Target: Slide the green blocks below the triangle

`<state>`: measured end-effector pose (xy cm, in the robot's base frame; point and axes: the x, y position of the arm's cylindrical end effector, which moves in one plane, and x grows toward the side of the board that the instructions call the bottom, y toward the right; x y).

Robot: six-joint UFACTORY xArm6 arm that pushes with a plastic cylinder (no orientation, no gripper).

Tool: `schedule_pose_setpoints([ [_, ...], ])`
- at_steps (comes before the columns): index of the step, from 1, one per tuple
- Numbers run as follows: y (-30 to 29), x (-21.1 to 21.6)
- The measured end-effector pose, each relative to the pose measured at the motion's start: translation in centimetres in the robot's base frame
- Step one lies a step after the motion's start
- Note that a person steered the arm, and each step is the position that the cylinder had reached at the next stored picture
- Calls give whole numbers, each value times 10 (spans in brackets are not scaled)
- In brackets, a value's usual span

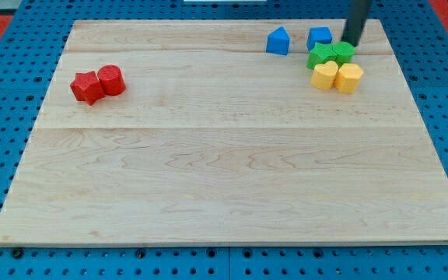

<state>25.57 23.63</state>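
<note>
The near half of the wooden board [232,187] holds nothing; all the blocks sit toward the view's top. At the view's left, well apart from the rest, a red star-like block [87,86] touches a red cylinder [111,80].

Farther right, two yellow blocks [337,76] lie side by side, and just above them, touching, are the green blocks [330,54], two pieces pressed together. Beyond those stand the blue triangle [278,41] and, to its right, a blue cube [320,36].

My tip [351,43] rests at the upper right edge of the green blocks, touching or just beside them; it is a bare rod and grasps nothing.

The step in hand looks like the start of the push: the green blocks lie right of the triangle and only slightly lower, not yet under it. The next move probably calls for pushing them toward the view's left, without dragging the yellow blocks along.
</note>
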Motion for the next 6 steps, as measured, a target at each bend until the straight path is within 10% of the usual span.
schedule_pose_setpoints([
  [6,-101,84],
])
